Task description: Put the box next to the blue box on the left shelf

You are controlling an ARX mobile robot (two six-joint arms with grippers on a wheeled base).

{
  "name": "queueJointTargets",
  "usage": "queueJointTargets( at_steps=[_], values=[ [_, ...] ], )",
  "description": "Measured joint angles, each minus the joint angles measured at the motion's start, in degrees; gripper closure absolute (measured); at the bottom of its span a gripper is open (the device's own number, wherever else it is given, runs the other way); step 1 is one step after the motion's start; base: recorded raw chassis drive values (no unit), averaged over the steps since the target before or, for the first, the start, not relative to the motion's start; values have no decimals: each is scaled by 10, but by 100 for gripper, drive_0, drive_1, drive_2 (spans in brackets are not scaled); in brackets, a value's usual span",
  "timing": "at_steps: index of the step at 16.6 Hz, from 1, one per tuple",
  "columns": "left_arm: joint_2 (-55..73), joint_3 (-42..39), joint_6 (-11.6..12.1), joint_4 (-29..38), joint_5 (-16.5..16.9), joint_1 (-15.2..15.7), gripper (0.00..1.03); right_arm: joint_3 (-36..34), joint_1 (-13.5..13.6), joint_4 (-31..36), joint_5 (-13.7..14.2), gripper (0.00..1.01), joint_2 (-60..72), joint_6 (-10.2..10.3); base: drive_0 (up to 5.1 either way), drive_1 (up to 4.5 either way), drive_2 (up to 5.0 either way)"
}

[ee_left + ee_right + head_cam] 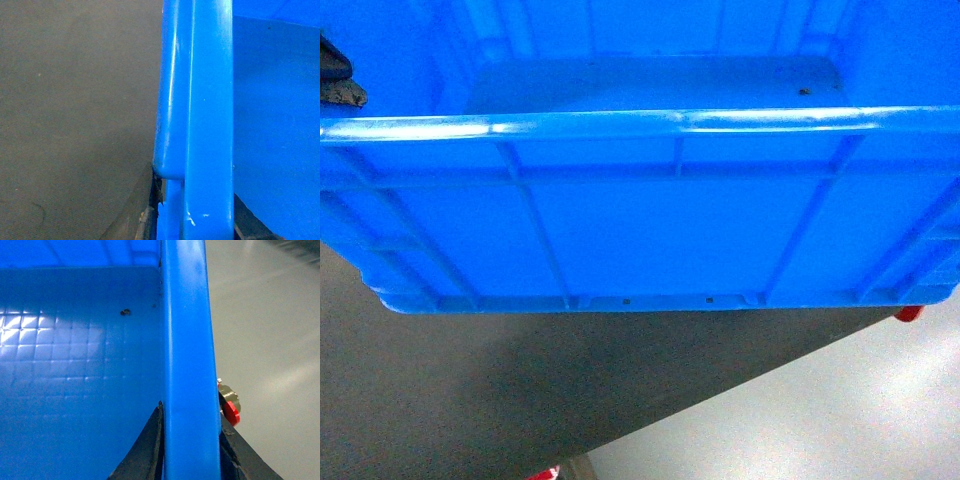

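- The box (650, 210) fills my head view, its near ribbed wall facing me, floor beneath it.
- My left claw (192, 220) straddles the box's left rim, one finger on each side, clamped onto it.
- My right claw (190, 450) grips the box's right rim the same way.
- A red wheel (231, 412) sits just outside the box's right wall.

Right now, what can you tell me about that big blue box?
The box is a bright-blue crate that looks like glossy plastic, with a thick rim, ribbed outer walls and an empty floor bearing a few dark specks. It sits level, above grey floor. The left pincer and right pincer straddle its side rims.
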Motion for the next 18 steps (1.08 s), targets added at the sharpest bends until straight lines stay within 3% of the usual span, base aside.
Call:
queueJointTargets(
  at_steps=[18],
  values=[
    [0, 0, 0, 0, 0, 0, 86, 0, 0, 0, 0, 81, 0, 0, -160, -160, -160]
  ],
)
